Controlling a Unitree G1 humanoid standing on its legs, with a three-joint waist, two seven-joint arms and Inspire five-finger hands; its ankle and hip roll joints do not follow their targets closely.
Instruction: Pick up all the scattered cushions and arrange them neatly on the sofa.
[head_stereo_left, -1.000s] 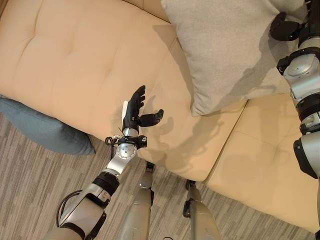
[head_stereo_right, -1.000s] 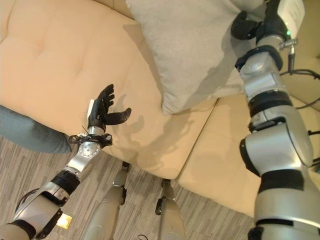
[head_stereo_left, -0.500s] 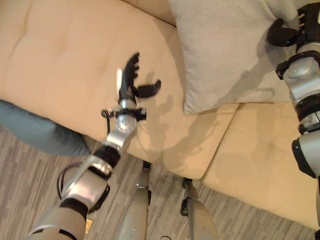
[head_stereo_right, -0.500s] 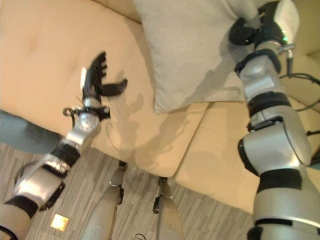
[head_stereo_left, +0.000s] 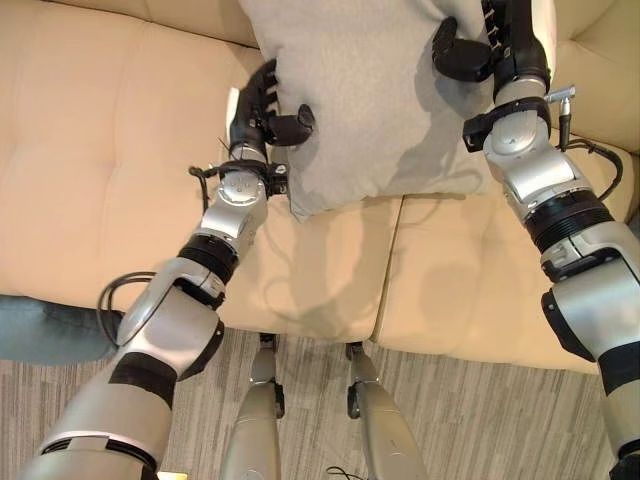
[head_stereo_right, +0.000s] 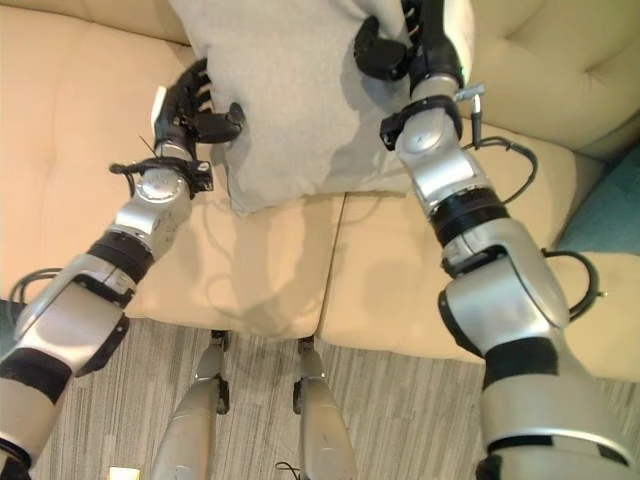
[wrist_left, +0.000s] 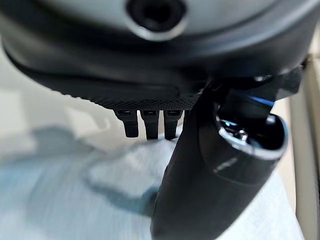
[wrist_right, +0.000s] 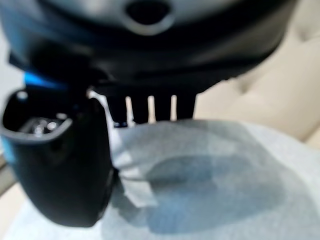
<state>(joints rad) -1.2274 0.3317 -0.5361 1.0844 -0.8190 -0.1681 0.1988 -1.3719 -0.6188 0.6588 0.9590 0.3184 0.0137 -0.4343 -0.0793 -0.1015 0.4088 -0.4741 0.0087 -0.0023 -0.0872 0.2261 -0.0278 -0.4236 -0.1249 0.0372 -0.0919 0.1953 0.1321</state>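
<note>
A cream sofa with tufted seat cushions stands on a striped grey carpet, and in the left eye view a grey cushion stands against the backrest over the seam between two seats. A second ago the left hand hovered spread over the bare seat, well apart from the cushion; now it has come up to the cushion's left edge, still spread and not yet pinching the fabric. The right hand has just closed on the cushion's upper right part, so the cushion is now held from the right side only. A blue-grey cushion lies on the floor by the sofa's front edge, not yet collected. In the right eye view the same one-handed hold shows, the left hand and right hand flanking the cushion, and a teal cushion peeks in at the sofa's far right. The left wrist view shows thumb and fingers apart against pale fabric; the right wrist view shows a pinch on cloth. With both hands at the cushion, taking hold of it from both sides looks like the step in hand.
</note>
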